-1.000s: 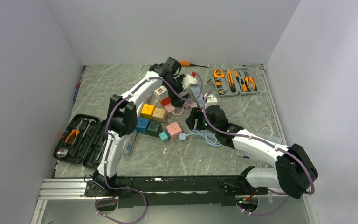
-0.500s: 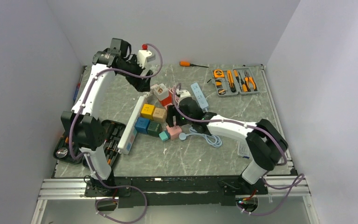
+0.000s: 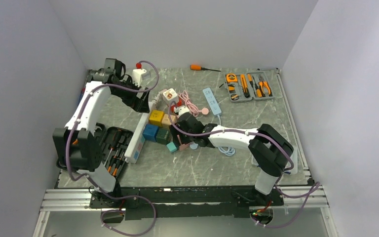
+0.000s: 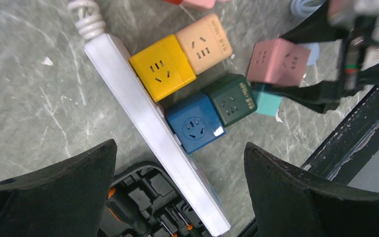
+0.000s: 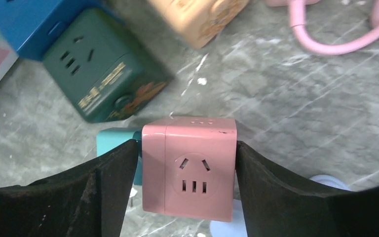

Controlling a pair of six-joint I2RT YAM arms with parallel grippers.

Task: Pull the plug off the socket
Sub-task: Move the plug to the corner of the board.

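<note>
On the marbled table (image 3: pixel 202 170), the right end effector (image 5: pixel 186 163) has been moved leftward and is closing around the pink cube socket (image 5: pixel 193 174), shown only by wrist view; the left end effector (image 4: pixel 180 148) is held apart.

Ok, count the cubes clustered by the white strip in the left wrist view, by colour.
yellow cube: 1
tan cube: 1
pink cube: 1
green cube: 1
blue cube: 1
teal cube: 1
Total: 6

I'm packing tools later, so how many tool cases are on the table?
2: a black case at the left edge; a grey case at the far right corner. None looks hidden.
</note>
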